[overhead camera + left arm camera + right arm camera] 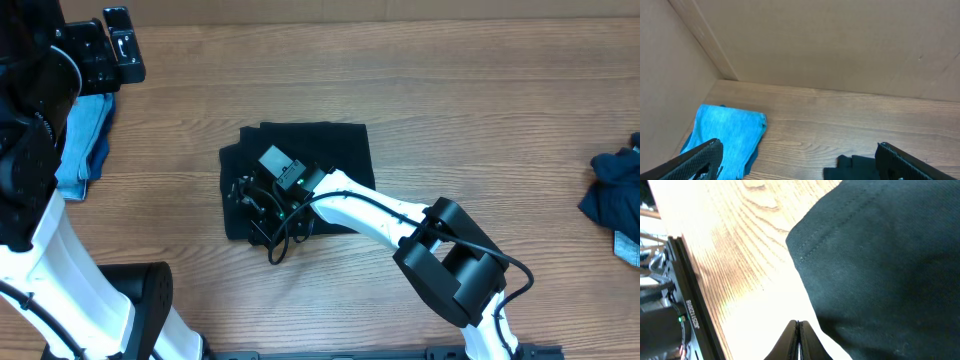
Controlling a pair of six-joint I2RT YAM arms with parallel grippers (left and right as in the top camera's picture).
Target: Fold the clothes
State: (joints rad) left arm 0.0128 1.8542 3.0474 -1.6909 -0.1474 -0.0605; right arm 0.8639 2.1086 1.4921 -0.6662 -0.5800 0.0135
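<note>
A black T-shirt (pixel 320 150) lies folded into a rectangle at the middle of the table. My right gripper (pixel 248 207) reaches over its near left part. In the right wrist view that gripper (pixel 798 326) is shut with nothing between its fingers, just off the black T-shirt's (pixel 880 270) hemmed edge, above bare wood. Far from the shirt, my left gripper (pixel 120 45) is raised at the back left corner. Seen from the left wrist, it (pixel 800 165) stands wide open and empty, with the black shirt's corner (pixel 852 167) low between the fingers.
A light blue garment (pixel 82 140) lies folded at the left edge, also seen in the left wrist view as the blue garment (pixel 730 135). A dark navy garment (pixel 615 195) is heaped at the right edge. Brown board walls (pixel 815 45) close the back and left.
</note>
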